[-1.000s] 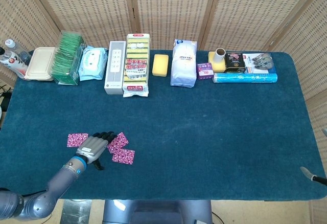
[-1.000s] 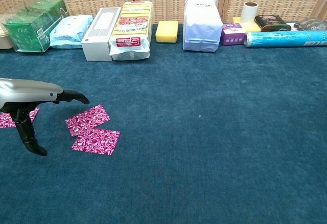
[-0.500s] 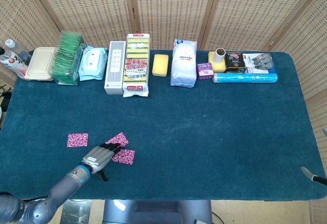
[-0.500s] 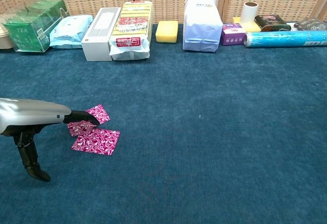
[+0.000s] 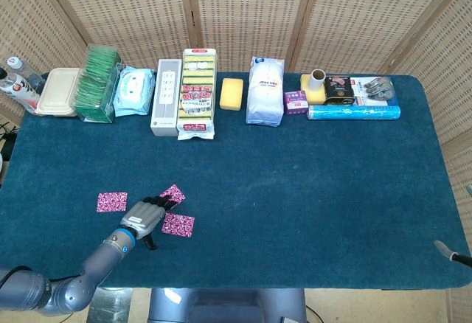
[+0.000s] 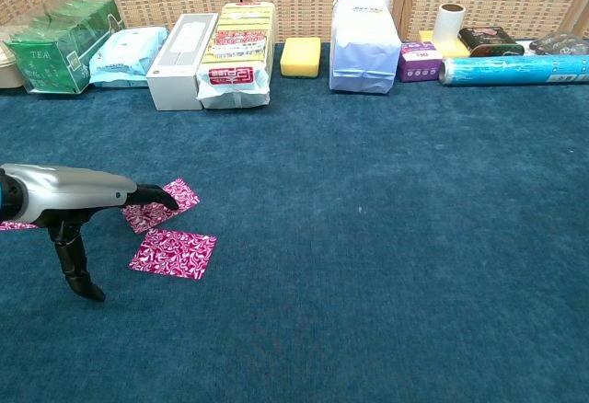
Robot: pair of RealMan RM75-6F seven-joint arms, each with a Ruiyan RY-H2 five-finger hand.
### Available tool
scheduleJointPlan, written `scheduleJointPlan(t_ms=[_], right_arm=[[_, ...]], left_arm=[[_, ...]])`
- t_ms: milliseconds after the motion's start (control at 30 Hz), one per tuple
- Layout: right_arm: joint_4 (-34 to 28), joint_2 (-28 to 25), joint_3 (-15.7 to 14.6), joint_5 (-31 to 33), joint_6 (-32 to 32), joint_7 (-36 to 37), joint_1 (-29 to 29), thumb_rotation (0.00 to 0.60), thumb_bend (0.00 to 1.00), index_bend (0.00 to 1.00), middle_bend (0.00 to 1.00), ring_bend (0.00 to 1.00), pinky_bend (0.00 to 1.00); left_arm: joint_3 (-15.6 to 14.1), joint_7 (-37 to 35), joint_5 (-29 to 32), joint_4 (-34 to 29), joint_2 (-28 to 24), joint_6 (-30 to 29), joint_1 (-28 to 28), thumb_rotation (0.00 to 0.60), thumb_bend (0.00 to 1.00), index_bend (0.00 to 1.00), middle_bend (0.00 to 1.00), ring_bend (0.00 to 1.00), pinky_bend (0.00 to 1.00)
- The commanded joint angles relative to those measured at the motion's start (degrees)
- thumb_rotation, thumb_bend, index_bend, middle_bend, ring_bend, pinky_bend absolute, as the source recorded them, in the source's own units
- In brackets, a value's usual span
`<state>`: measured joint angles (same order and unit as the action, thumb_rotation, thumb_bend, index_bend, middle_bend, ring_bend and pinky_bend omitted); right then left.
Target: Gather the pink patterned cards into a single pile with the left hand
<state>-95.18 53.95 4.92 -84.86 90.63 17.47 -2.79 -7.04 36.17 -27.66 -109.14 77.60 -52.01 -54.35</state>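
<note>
Three pink patterned cards lie apart on the blue cloth near its front left. One card (image 5: 112, 202) (image 6: 13, 225) is furthest left, a tilted card (image 5: 174, 193) (image 6: 167, 202) lies in the middle, and a third card (image 5: 178, 225) (image 6: 173, 254) is nearest the front edge. My left hand (image 5: 144, 217) (image 6: 85, 191) stretches flat between them. Its fingertips (image 6: 158, 197) rest on the tilted card's middle, and its thumb (image 6: 77, 270) hangs down toward the cloth. It holds nothing. Only a grey sliver of my right hand (image 5: 450, 252) shows at the right edge.
Along the back edge stands a row of goods: green tea boxes (image 5: 98, 83), wipes (image 5: 134, 91), a white box (image 5: 166, 96), a sponge pack (image 5: 198, 93), a yellow sponge (image 5: 231, 93), a white bag (image 5: 265, 91) and a blue roll (image 5: 354, 111).
My left hand drew back toward the front edge, then reached forward onto the tilted card. That card has slid slightly away from the front card.
</note>
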Motion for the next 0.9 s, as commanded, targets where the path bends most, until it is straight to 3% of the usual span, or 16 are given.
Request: scheduleJointPlan(t_ms=[33, 567, 767, 900], right_arm=[[-0.02, 0.03, -0.01, -0.02, -0.06, -0.1, 0.04, 0.6, 0.0, 0.04, 0.0, 0.0, 0.0], [-0.2, 0.12, 0.0, -0.01, -0.08, -0.55, 0.08, 0.6, 0.0, 0.04, 0.0, 0.0, 0.0], [-0.4, 0.17, -0.07, -0.22, -0.23, -0.89, 0.21, 0.6, 0.0, 0.04, 0.0, 0.0, 0.0], [-0.48, 0.18, -0.16, -0.39, -0.1, -0.88, 0.14, 0.6, 0.0, 0.04, 0.0, 0.0, 0.0]], left_arm=[[0.2, 0.04, 0.71, 0.52, 0.17, 0.02, -0.41, 0.6, 0.06, 0.0, 0.0, 0.0, 0.07], [2.56, -4.44, 2.9, 5.47, -2.11, 1.48, -0.6, 0.6, 0.06, 0.0, 0.0, 0.0, 0.07], [3.47, -10.27, -8.57, 2.51, -3.92, 0.24, 3.57, 0.6, 0.06, 0.0, 0.0, 0.0, 0.07], [2.17, -11.47, -16.08, 0.48, -2.77, -3.66, 7.17, 0.6, 0.06, 0.01, 0.0, 0.0, 0.07]])
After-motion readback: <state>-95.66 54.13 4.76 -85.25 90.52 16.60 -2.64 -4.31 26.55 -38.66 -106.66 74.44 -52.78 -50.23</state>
